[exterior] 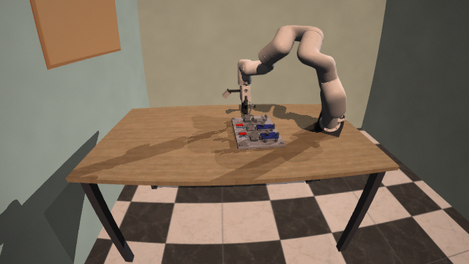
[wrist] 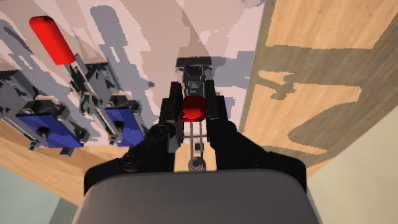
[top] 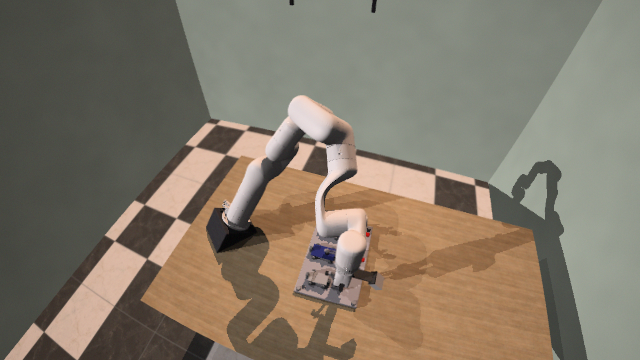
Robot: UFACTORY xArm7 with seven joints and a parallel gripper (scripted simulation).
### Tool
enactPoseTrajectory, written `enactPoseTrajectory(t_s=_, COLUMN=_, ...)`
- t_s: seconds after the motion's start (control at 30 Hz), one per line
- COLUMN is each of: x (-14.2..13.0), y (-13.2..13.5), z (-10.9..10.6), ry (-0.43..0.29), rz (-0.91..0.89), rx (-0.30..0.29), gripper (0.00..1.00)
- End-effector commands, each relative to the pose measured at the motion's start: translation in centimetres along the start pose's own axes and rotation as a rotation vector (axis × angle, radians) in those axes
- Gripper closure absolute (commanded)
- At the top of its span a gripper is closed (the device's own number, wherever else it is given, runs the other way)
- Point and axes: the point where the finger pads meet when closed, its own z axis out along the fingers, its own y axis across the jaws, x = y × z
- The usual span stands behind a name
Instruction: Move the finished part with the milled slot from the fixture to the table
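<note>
Wrist view gives us no sight of the finished part itself; we judge it sits in the nest under the red-handled clamp lever (wrist: 192,109) that we have between the fingers, at the far end of the fixture plate (exterior: 256,144) as the exterior view shows it. That part cannot come out while its clamp bears on it, so gripping the handle first makes sense to us: we read this as the unlocking step, with the lift and the laying flat not yet begun.

Our end effector (wrist: 192,112) is drawn in narrow and pinches the red handle, one dark finger on each side of it. To the left in the wrist view, the two blue blanks (wrist: 47,129) lie in their nests, and another red clamp handle (wrist: 51,39) lies low beside them, which we take as locked. Around the fixture, the desk (exterior: 154,154) offers room for the part.
</note>
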Motion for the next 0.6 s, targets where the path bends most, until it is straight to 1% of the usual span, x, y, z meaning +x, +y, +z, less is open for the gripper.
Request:
enactPoseTrajectory(t_s=0.0, x=-0.22, y=0.11, z=-0.15, ry=0.002, rz=0.001, rx=-0.002, gripper=1.0)
enactPoseTrajectory(t_s=0.57, x=-0.66, y=0.1, z=-0.14, ry=0.002, rz=0.001, rx=-0.002, gripper=1.0)
